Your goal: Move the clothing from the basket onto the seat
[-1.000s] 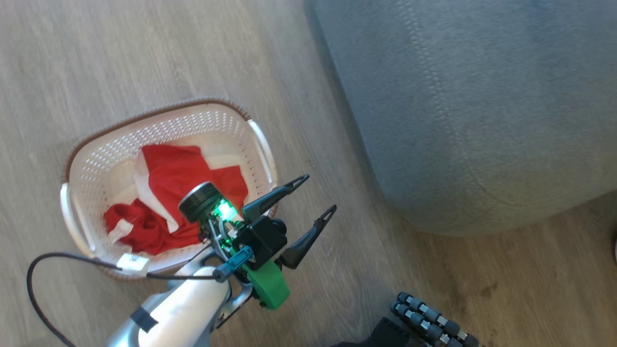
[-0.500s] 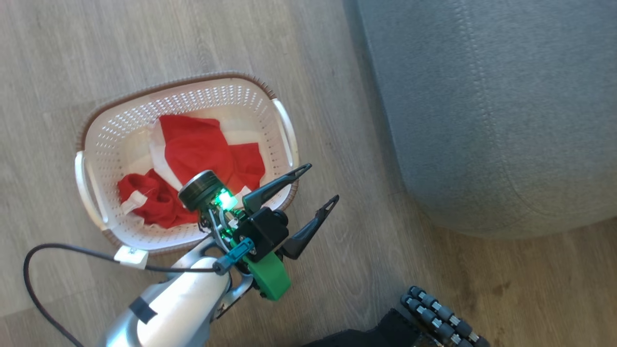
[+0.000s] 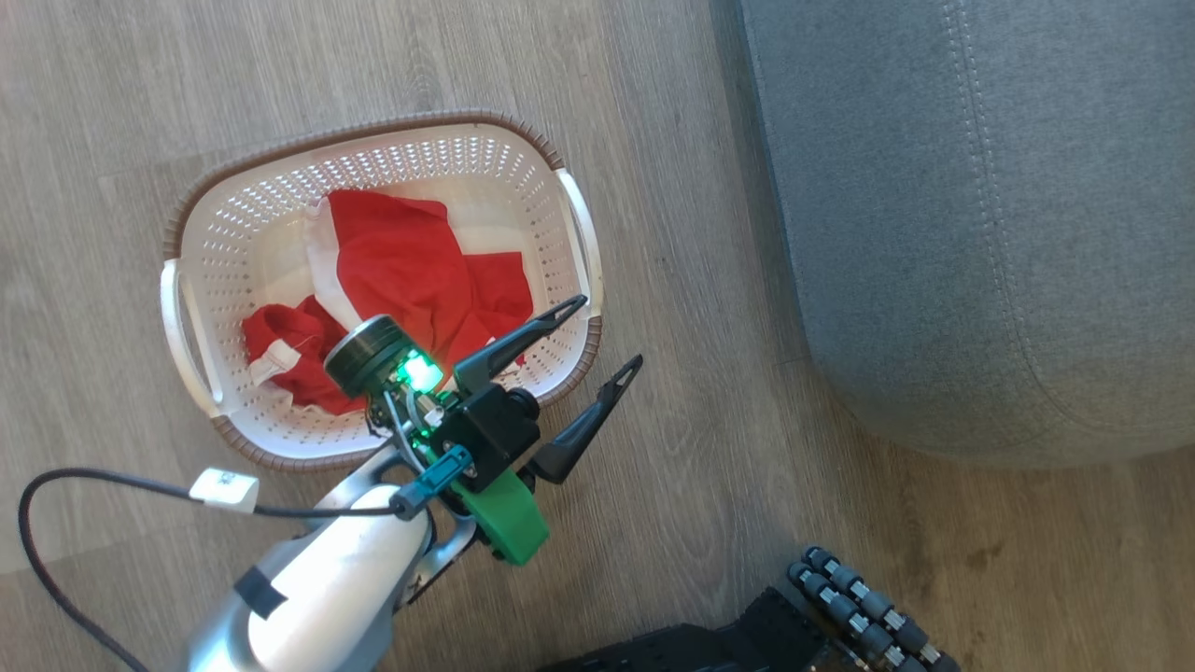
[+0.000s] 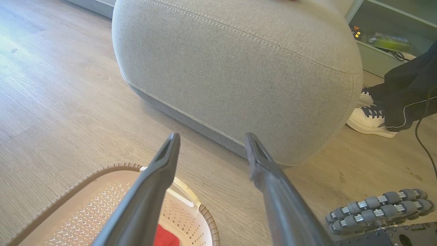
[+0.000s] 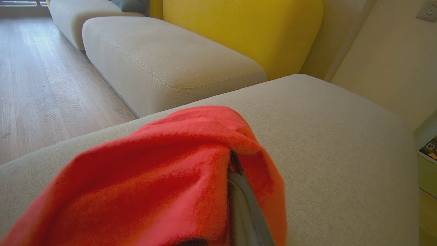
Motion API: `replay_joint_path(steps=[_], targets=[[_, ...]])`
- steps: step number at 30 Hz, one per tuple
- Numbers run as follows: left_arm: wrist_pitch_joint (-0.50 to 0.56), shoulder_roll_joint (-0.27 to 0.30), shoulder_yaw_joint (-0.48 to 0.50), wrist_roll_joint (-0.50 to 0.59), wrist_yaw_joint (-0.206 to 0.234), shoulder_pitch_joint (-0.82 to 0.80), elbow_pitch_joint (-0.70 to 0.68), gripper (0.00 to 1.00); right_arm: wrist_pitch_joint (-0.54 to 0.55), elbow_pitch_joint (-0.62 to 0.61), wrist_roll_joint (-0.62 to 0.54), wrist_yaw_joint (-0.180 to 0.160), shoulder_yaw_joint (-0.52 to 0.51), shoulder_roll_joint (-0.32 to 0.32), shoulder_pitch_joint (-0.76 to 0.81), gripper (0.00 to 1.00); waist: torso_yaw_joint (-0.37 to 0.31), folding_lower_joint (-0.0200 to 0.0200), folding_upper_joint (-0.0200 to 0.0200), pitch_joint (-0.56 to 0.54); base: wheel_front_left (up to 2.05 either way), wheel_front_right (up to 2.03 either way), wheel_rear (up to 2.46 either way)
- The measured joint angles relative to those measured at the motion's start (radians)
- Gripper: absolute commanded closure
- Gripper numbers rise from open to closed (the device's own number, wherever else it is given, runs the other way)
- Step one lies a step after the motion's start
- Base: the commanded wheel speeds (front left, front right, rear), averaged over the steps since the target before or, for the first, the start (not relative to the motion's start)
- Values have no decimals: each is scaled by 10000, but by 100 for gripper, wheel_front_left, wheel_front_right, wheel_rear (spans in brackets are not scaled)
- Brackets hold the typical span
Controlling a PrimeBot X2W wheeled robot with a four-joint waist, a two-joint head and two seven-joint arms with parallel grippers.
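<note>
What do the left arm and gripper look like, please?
The left gripper has two long dark fingers, a black block, a green mount and a green light. The pale forearm bears black tape; its black cable carries a white tag.

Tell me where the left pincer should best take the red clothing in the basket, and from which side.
Probably the bunched red clothing near the middle of the basket, from straight above: the basket's walls close off every side, and the crumpled folds stand up enough for the open left pincer to pinch.
</note>
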Motion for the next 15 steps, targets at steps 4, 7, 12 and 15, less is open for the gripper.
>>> replay_joint_path(steps=[4,7,12,15], targets=[[0,4,63,-8,0,0,2,0,188,217,-635,0,-341,125,-113,100,9,0,0,43,0,0,0],[0,6,61,-8,0,2,2,0,326,372,-1012,0,-523,297,-291,100,-2,0,0,51,0,0,0],[0,2,75,-8,0,3,-71,0,675,616,-1363,0,-1012,454,-402,66,19,0,0,20,0,0,0],[0,-4,117,-10,0,3,-117,0,823,646,-1513,0,-1204,470,-407,0,28,0,0,-2,0,0,0]])
